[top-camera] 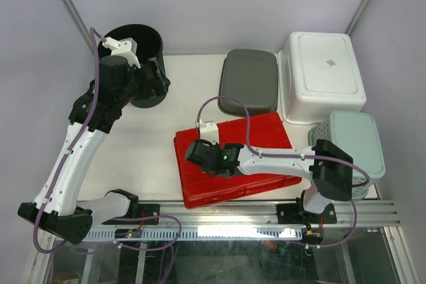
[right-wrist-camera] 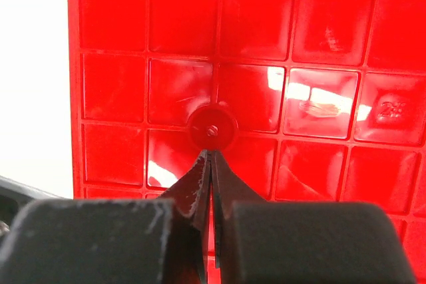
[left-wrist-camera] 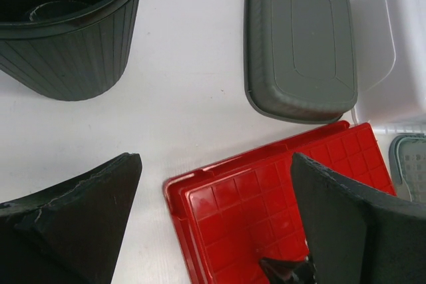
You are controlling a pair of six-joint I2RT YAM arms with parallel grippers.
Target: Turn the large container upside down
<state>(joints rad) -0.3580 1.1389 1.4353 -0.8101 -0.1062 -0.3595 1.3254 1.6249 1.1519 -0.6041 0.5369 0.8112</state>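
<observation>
The large red container [top-camera: 263, 131] lies on the table's middle with its gridded underside facing up. It also shows in the left wrist view [left-wrist-camera: 233, 211] and fills the right wrist view [right-wrist-camera: 319, 44]. My right gripper [top-camera: 208, 157] is shut and empty, its tips [right-wrist-camera: 212, 154] just at the round hub on the red underside. My left gripper [top-camera: 156, 86] is open and empty, held high at the back left beside a black bucket; its view [left-wrist-camera: 214, 157] looks down on the red container's back left corner.
A black ribbed bucket [top-camera: 143, 41] stands upright at the back left [left-wrist-camera: 73, 51]. A grey container [top-camera: 249, 79] and a white container [top-camera: 323, 74] lie bottom up at the back right. A pale green basket [top-camera: 356, 141] sits at the right edge.
</observation>
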